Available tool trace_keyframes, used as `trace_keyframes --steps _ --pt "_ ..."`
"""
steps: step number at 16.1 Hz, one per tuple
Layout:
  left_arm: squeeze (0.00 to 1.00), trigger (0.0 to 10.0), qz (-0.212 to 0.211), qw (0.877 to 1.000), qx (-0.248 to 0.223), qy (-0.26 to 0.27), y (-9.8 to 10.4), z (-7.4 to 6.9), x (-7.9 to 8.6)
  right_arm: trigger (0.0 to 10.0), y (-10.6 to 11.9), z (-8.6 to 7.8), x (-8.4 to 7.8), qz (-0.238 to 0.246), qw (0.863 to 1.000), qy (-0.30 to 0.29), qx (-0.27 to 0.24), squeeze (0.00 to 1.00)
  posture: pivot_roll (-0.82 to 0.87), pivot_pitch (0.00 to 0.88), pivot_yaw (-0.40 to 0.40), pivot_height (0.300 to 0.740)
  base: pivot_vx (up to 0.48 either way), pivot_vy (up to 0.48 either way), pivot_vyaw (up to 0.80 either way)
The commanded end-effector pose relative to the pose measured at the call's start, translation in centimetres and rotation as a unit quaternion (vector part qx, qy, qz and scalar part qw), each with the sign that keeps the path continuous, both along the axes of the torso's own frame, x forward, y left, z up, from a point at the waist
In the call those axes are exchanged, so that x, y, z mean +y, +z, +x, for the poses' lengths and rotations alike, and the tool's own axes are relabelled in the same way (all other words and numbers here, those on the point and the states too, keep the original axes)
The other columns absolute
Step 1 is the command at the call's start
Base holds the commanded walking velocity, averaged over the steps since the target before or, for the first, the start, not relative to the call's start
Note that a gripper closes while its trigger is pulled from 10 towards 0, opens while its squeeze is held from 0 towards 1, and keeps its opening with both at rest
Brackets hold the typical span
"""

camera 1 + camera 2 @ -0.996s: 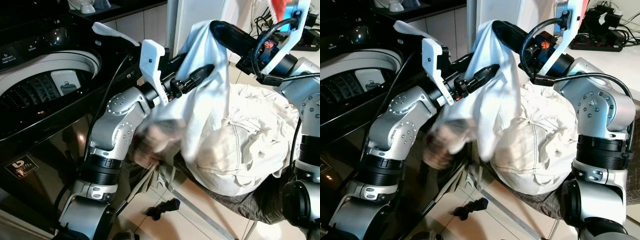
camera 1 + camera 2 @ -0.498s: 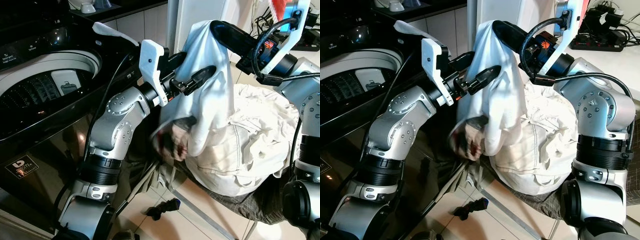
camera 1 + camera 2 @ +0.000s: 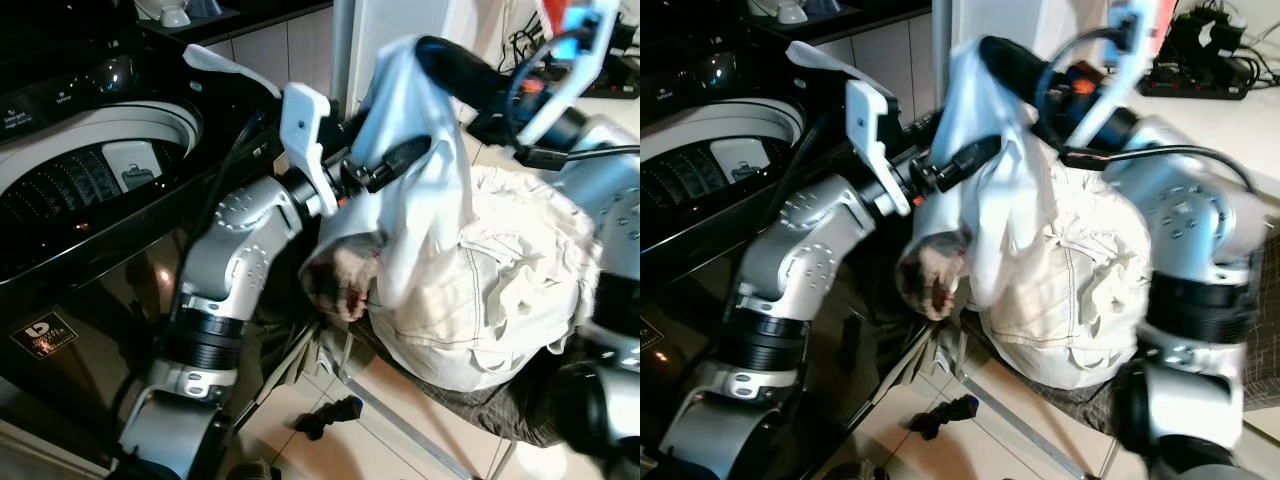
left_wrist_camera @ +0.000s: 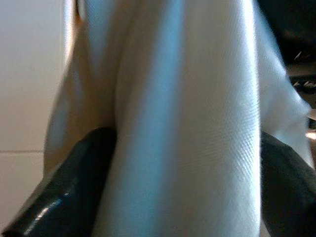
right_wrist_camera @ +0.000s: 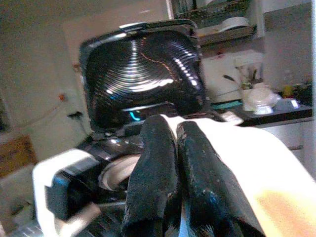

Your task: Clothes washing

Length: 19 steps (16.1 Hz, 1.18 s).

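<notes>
Over on the left, the washer [image 3: 90, 170] is seen with its lid up and the drum [image 3: 70, 185] exposed, a small white panel lying inside. Just beside it, the left arm is raised across the middle, and the left gripper [image 3: 400, 158] is pushed into a pale cloth [image 3: 430, 190]; in the left wrist view the fabric is seen running between the two black fingers [image 4: 69, 182], which are spread on either side of it rather than pressed flat. Below that gripper, a blurred, darker bundle [image 3: 340, 285] is hung from the cloth's lower edge. Further right, the cloth hangs down from the fingertips of the right gripper [image 3: 450, 65], held high; in the right wrist view its fingers [image 5: 153, 168] are pressed together with white fabric lying against and over them, the washer's open lid visible beyond. Under both grippers, a heap of white laundry [image 3: 500, 300] is piled on a seat, a darker garment [image 3: 500, 410] trapped beneath it. Down on the tiled floor [image 3: 400, 450], a small black object [image 3: 325, 418] is left lying.
</notes>
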<state>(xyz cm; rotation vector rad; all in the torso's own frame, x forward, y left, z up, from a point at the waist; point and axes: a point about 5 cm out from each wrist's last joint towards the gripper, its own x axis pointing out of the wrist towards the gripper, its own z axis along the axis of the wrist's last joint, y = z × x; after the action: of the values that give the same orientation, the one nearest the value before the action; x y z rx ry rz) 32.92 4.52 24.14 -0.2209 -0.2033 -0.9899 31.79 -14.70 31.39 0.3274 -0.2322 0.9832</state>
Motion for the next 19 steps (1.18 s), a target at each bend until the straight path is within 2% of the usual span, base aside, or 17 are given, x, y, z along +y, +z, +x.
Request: trace_keyframes --steps 1,15,19 --pt "0.0 0.0 0.005 1.0 0.011 -0.009 -0.3 0.0 -0.2 0.0 0.6 -0.5 0.0 0.001 1.0 0.003 -0.013 0.0 -0.02 0.0 0.032 0.74 0.0 0.0 0.0" --pt "0.0 0.0 -0.006 1.0 0.01 -0.002 -0.1 0.3 0.5 0.0 0.3 -0.9 0.2 -0.003 1.0 -0.003 -0.002 0.0 -0.02 0.0 0.037 0.74 0.0 0.0 0.0" --pt "0.0 0.0 -0.009 1.0 0.01 0.02 0.0 0.8 1.1 0.0 0.2 -0.8 0.2 -0.007 1.0 -0.008 -0.001 0.0 -0.02 0.0 0.036 0.74 0.0 0.0 0.0"
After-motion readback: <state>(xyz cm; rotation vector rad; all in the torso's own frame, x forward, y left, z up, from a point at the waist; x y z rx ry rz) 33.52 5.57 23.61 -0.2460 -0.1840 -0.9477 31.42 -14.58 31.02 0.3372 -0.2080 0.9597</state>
